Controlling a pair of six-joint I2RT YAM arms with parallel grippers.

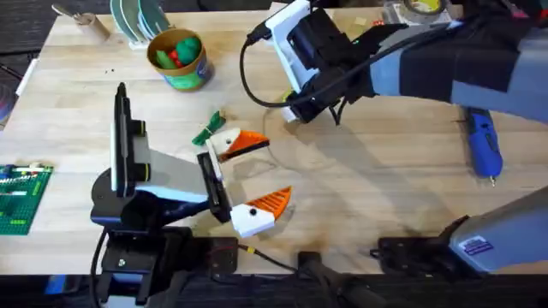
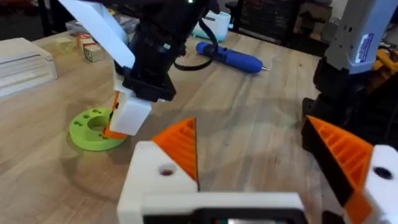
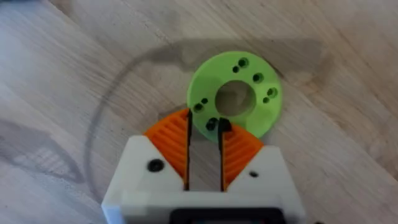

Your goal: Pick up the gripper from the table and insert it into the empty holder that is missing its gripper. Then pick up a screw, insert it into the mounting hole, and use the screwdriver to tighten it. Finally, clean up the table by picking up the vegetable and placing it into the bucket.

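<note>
My right gripper (image 3: pixel 205 121) hangs just above the near rim of a round bright-green disc (image 3: pixel 249 93) with several small holes, its orange fingers (image 3: pixel 171 140) open by a narrow gap with bare wood between them. I cannot tell whether screws sit in the holes. In the overhead view that gripper (image 1: pixel 295 109) is at the table's middle back. My left gripper (image 1: pixel 272 167) stands wide open and empty, both white mounts bearing orange fingers. The vegetable (image 1: pixel 208 128) lies just behind it. The bucket (image 1: pixel 178 58) stands at the back left. The screwdriver (image 1: pixel 484 144) lies at the right. The loose gripper and the empty holder are out of view.
A green studded baseplate (image 1: pixel 21 197) lies at the left edge. Stacked dishes (image 1: pixel 141 17) stand behind the bucket and a tape roll (image 1: pixel 424 8) sits at the back right. The right arm's body crosses above the table's right half.
</note>
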